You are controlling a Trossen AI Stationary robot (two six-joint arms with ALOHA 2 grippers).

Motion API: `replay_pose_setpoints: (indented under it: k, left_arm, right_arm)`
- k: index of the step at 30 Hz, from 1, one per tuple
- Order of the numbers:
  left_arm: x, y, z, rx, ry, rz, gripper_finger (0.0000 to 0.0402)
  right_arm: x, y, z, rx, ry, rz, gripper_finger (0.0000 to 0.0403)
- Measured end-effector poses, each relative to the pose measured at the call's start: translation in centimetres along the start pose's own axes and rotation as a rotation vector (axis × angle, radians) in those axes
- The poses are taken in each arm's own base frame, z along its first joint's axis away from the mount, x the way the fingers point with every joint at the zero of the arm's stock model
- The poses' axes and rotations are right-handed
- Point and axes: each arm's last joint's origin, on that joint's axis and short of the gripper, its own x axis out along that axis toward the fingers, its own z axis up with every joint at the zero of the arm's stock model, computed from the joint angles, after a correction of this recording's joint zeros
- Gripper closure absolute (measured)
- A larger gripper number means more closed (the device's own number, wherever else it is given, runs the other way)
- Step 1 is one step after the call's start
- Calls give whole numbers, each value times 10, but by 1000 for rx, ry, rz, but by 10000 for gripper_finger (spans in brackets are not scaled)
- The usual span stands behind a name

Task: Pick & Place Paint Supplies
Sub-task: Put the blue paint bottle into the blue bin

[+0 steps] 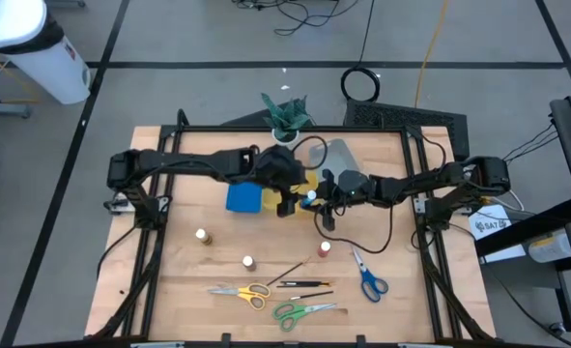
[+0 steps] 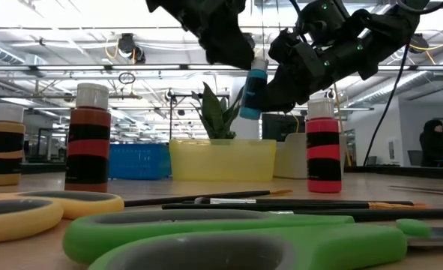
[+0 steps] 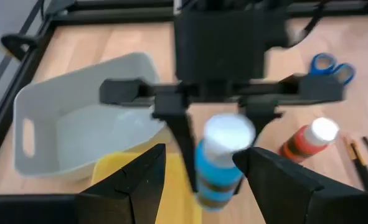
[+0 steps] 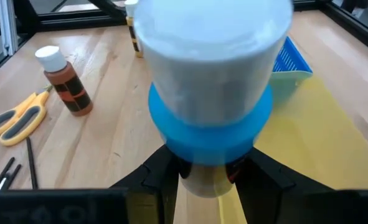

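Observation:
A small blue paint bottle [image 2: 254,91] with a white cap hangs in the air above the yellow tray [image 1: 304,180], with my right gripper [image 1: 318,200] shut on it. My left gripper [image 3: 202,157] faces it from the table's left side, open, a finger on either side of the bottle; I see no touch. Three other bottles [image 1: 204,235] [image 1: 249,262] [image 1: 325,249] stand upright on the wooden table. Dark brushes [image 1: 304,282] lie flat near the yellow scissors [image 1: 242,290], green scissors [image 1: 300,311] and blue scissors [image 1: 368,280]. My right gripper pinches the blue bottle's body [image 4: 202,179] below the white cap between its two fingers. The fingers [image 3: 184,146] come nearly level from the table's right side. The bottle stays about upright, cap up, lifted clear of the table and trays.
A blue tray [image 1: 244,198] sits left of the yellow one and a clear tray [image 1: 341,155] lies behind it. A potted green plant [image 1: 285,114] stands at the far edge. A black frame [image 1: 150,242] runs along the table's sides. A cable [image 1: 328,217] hangs below the right arm.

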Motion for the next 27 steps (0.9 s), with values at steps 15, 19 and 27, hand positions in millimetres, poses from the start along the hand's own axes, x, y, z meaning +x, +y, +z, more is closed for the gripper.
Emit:
replay_pose_setpoints:
  k: [15, 19, 27]
  left_arm:
    - [25, -13, -1, 31, -39, -54, 172]
    - [26, -13, -1, 39, -46, -37, 172]
    - [14, -9, 2, 66, -37, 62, 172]
  right_arm:
    - [1, 9, -4, -6, 20, -28, 280]
    - [1, 8, -5, -6, 29, -53, 280]
    - [1, 9, -1, -18, 9, -45, 280]
